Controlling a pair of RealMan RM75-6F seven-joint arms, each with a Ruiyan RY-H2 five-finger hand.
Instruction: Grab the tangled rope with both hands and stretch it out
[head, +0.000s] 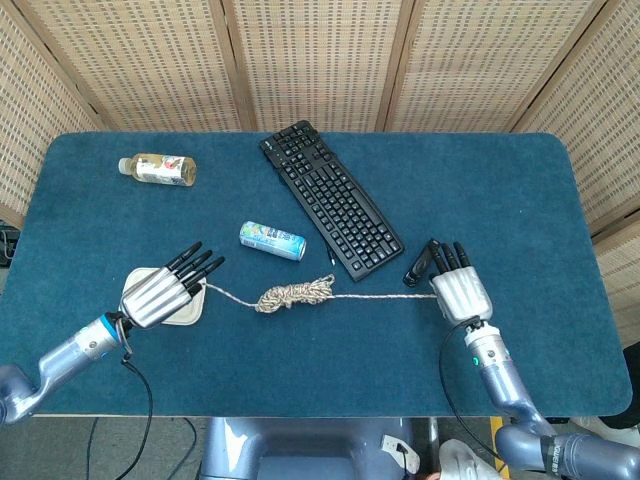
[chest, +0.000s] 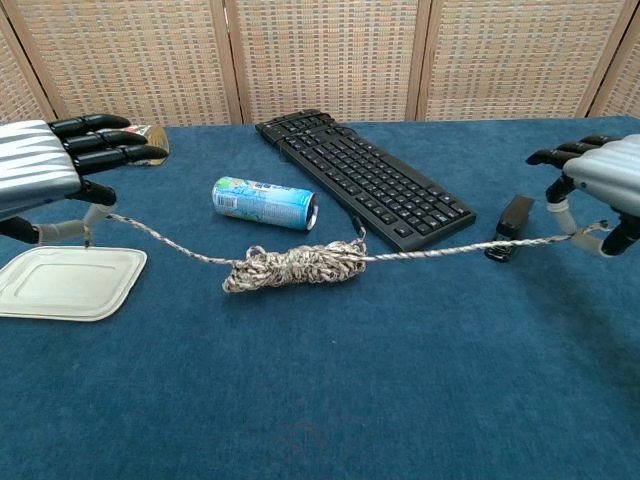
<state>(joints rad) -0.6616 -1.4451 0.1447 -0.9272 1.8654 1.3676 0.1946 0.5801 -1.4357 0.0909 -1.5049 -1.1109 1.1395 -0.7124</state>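
A speckled rope runs across the blue table, with a tangled bundle in its middle and a taut strand going out to each side. My left hand pinches the left end above the white container, its other fingers stretched out. My right hand pinches the right end beside the small black device, over the table's right part. The bundle hangs just above or on the cloth; I cannot tell which.
A black keyboard lies diagonally behind the rope. A drink can lies on its side near the bundle. A white lidded container sits under my left hand, a bottle at far left, a small black device by my right hand.
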